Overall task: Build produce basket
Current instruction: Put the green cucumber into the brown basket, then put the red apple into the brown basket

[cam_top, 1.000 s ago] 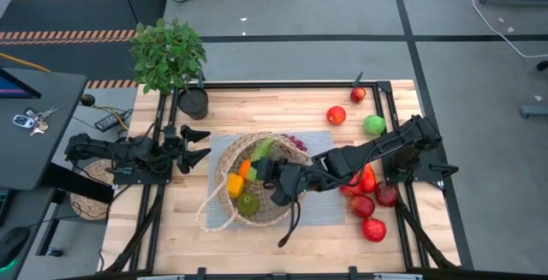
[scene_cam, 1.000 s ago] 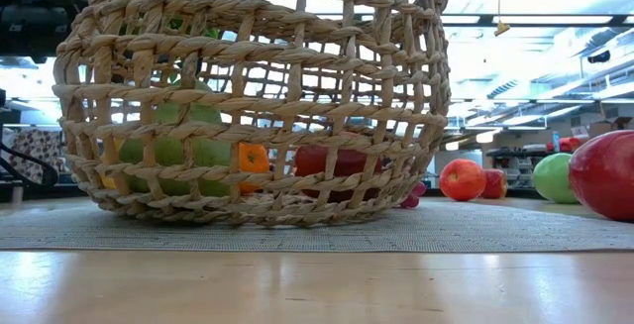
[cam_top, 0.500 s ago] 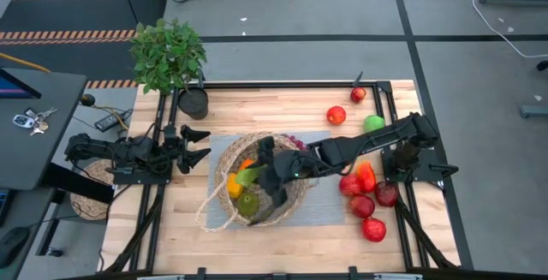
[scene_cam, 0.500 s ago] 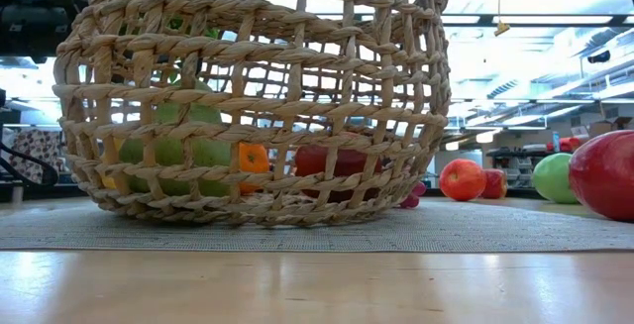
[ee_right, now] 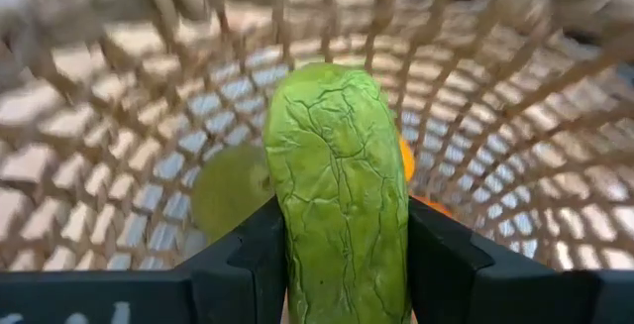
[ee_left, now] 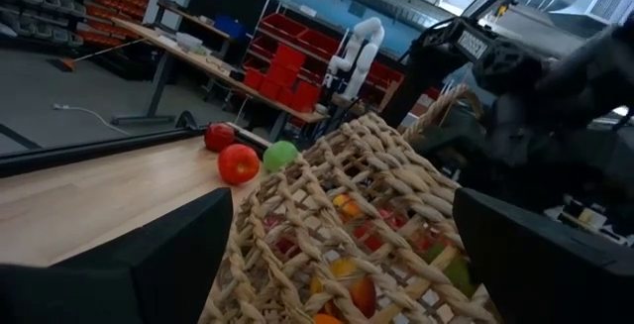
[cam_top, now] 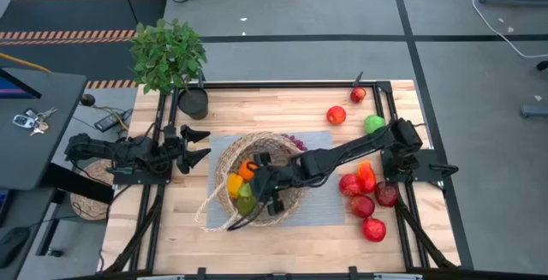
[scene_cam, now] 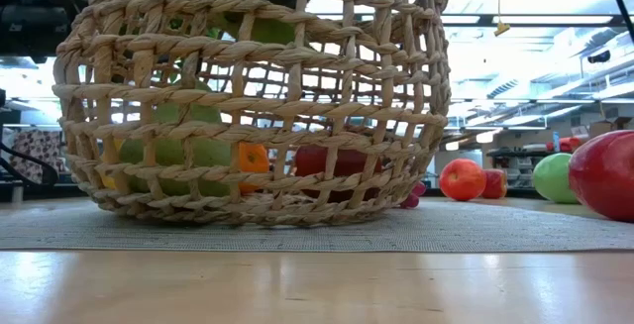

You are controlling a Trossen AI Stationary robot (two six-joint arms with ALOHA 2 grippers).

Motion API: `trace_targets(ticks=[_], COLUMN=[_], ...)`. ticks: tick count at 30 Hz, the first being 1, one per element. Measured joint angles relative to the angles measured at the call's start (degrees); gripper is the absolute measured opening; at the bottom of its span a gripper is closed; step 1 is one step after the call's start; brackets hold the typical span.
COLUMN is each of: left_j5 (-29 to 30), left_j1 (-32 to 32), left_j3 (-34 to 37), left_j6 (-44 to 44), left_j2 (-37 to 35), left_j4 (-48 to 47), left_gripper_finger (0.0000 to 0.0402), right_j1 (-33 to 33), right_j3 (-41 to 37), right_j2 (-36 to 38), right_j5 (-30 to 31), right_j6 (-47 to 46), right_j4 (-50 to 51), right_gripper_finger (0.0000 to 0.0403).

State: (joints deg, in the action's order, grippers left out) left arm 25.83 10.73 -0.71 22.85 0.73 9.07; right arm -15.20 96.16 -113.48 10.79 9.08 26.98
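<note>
Basket (cam_top: 257, 186) sits centre of the high view on a grey mat (cam_top: 330, 210) on the wooden table (cam_top: 282, 109); its thin handle (cam_top: 205, 216) loops toward lower left. In the low view the basket (scene_cam: 248, 96) fills the left and centre of the frame. Right gripper (cam_top: 261, 196) reaches in over the basket from the right, clamped on a green wrinkled veg (ee_right: 342, 200); in the right wrist view the veg stands between the two dark fingers (ee_right: 248, 255), pointing down into the basket with wicker all round. The low view shows the same green piece (scene_cam: 233, 7) high inside the basket at the top of the frame. Inside the basket: an orange piece (cam_top: 247, 170), a yellow one (cam_top: 234, 184), a green one (cam_top: 244, 205); through the weave in the low view a green fruit (scene_cam: 178, 146) and a red one (scene_cam: 332, 161). Purple grapes (cam_top: 295, 141) lie at the basket's upper right edge. Right of the basket, centre right of the high view, a cluster of red apples (cam_top: 364, 205) and a red pepper (cam_top: 366, 177); further up, a green apple (cam_top: 373, 124) and two red apples (cam_top: 336, 115). Left gripper (cam_top: 195, 145) waits at the left of the basket, fingers spread wide, holding nothing. Potted plant (cam_top: 169, 56) in upper left.
</note>
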Motion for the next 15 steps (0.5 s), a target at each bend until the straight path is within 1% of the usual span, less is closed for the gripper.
trace_targets(ticks=[3, 5, 12, 14, 15], left_j5=[0.0, 0.0, 0.0, 0.0, 0.0], left_j1=[0.0, 0.0, 0.0, 0.0, 0.0], left_j3=[0.0, 0.0, 0.0, 0.0, 0.0], left_j6=[0.0, 0.0, 0.0, 0.0, 0.0], left_j2=[0.0, 0.0, 0.0, 0.0, 0.0], left_j4=[0.0, 0.0, 0.0, 0.0, 0.0], left_gripper_finger=[0.0389, 0.0389, 0.0389, 0.0389, 0.0389], right_j1=[0.4, 0.7, 1.5, 1.5, 1.2], right_j3=[0.0, 0.0, 0.4, 1.8, 3.1], right_j2=[-0.8, -0.9, -0.9, -0.9, -0.8], right_j5=[-0.7, -1.2, -1.9, -1.7, -0.5], right_j6=[-0.3, -0.8, -3.5, -3.5, -3.5], right_j4=[-0.5, 0.2, -0.1, 0.4, 1.4], right_gripper_finger=[0.0173, 0.0184, 0.0255, 0.0273, 0.0281])
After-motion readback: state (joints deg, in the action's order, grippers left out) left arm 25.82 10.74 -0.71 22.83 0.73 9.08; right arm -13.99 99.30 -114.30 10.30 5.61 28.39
